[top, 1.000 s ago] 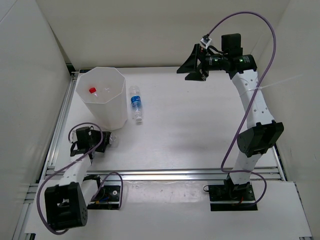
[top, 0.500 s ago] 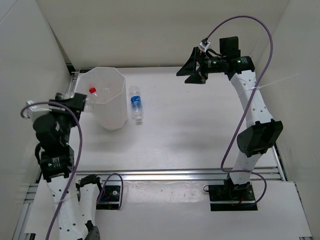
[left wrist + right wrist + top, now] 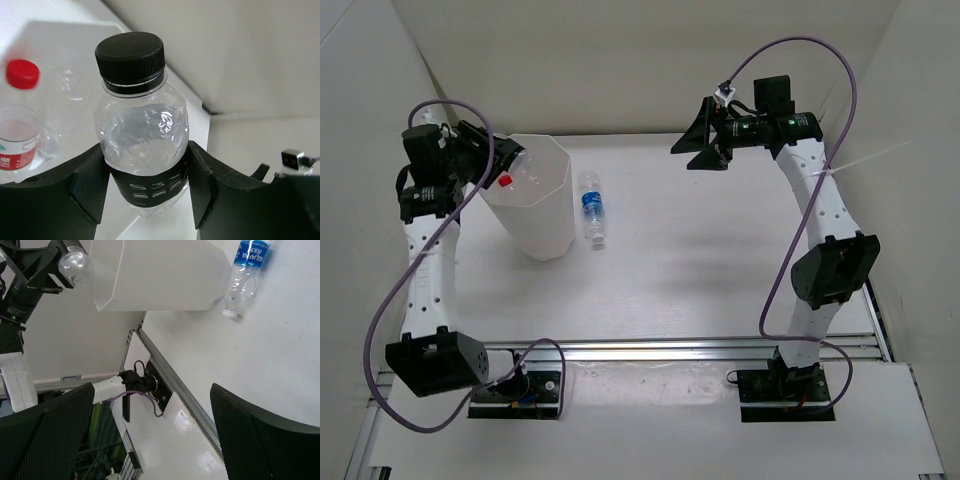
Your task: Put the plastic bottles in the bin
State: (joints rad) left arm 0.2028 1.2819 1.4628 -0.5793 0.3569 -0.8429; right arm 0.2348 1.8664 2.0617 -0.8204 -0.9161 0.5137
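Note:
My left gripper (image 3: pixel 147 187) is opening around a clear plastic bottle with a black cap and dark label (image 3: pixel 142 135), its fingers at both sides of the label. It has the bottle up at the left rim of the bin (image 3: pixel 542 225), a tall translucent white container. Inside the bin lie a red-capped bottle (image 3: pixel 20 125) and a plain clear bottle (image 3: pixel 70 85). A blue-label bottle (image 3: pixel 591 208) lies on the table just right of the bin. My right gripper (image 3: pixel 705 135) hangs open and empty high over the back of the table, far from the bottles.
White walls close in the table on the left, back and right. An aluminium rail (image 3: pixel 670 348) runs along the near edge in front of both arm bases. A purple cable (image 3: pixel 800 40) loops above the right arm.
My left arm has swung up from the table's near left to the bin's left rim, carrying the black-capped bottle. The right arm has hardly moved.

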